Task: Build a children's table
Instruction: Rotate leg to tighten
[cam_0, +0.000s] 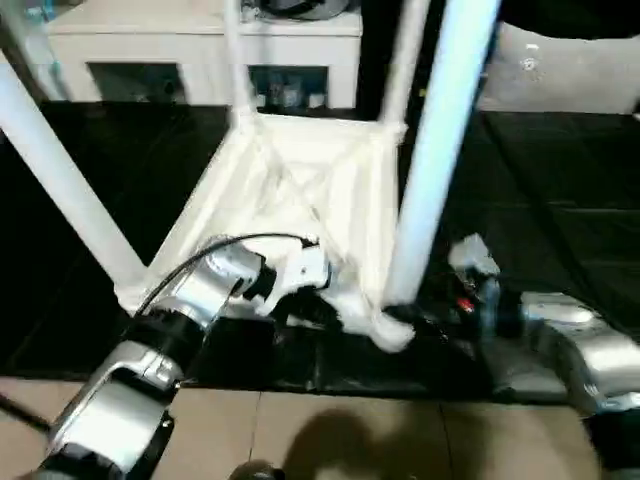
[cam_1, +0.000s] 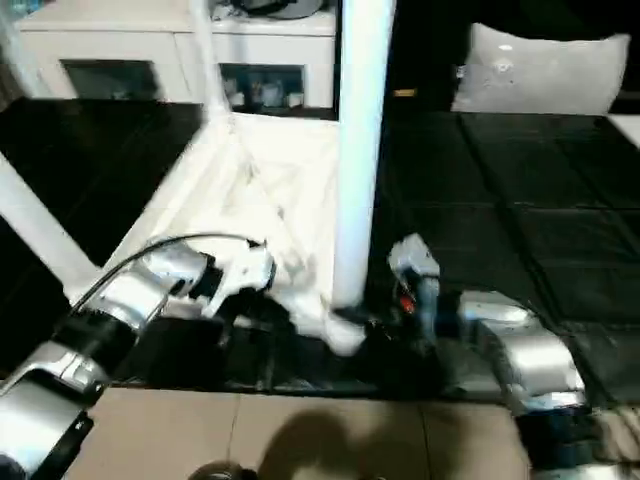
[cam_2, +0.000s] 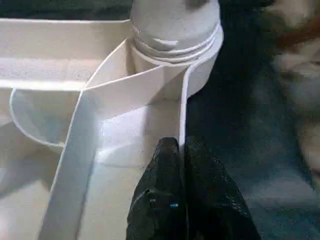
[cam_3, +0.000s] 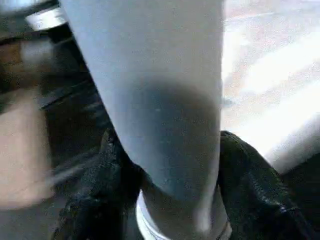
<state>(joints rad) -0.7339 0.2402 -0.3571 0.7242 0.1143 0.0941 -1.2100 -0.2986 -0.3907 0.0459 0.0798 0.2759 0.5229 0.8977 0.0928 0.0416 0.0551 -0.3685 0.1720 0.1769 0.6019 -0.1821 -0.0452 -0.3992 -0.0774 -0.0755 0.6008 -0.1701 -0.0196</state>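
Right wrist — leg (cam_3: 155, 100) between pincer (cam_3: 165, 190) fingers

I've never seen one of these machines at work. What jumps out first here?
A white table top lies upside down on the dark work table, its legs pointing up. The right tool has its black fingers either side of the nearest leg, low by the corner socket. The left tool pinches the top's thin rim beside that corner.
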